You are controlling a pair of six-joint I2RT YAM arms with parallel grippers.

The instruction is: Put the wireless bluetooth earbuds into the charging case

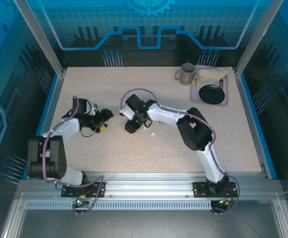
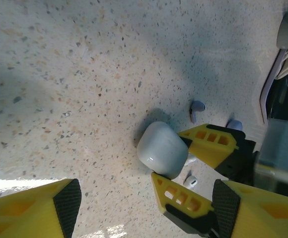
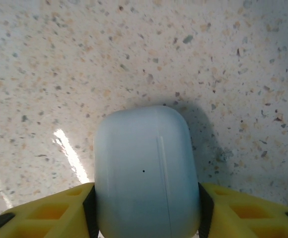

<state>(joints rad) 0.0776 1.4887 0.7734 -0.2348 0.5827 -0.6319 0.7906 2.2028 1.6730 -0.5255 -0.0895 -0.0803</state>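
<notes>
**A:** Plan for this step?

**B:** My read is that I steady the case (image 3: 144, 158) so the lid can come up. My right claw (image 3: 144, 198) is pinching it, one pad on each side. The lid looks closed, and the seam runs down the shell at lower centre of the right wrist view.

**A:** Cautions?

**B:** Pads should sit on the body half and off the lid, or I clamp it shut. I can't tell which side of the seam is the lid. Squeeze lightly, because the shell is smooth and rounded and could squirt out. The left comes in at the seam.

**A:** Left state?

**B:** My left claw (image 1: 107, 121) is spread with nothing in it, just left of the right claw in the top view.

**A:** Buds?

**B:** All loose on the bench (image 2: 59, 74), none in the case. In the left wrist view:
- The white bud (image 2: 190, 181) is right of the case, just beside the right claw's lower finger. It could get flicked.
- A lavender bud (image 2: 197, 106) is above the upper finger.
- The other lavender bud (image 2: 235, 124) is further right, near that finger's base.
- I can't place the fourth.
</notes>
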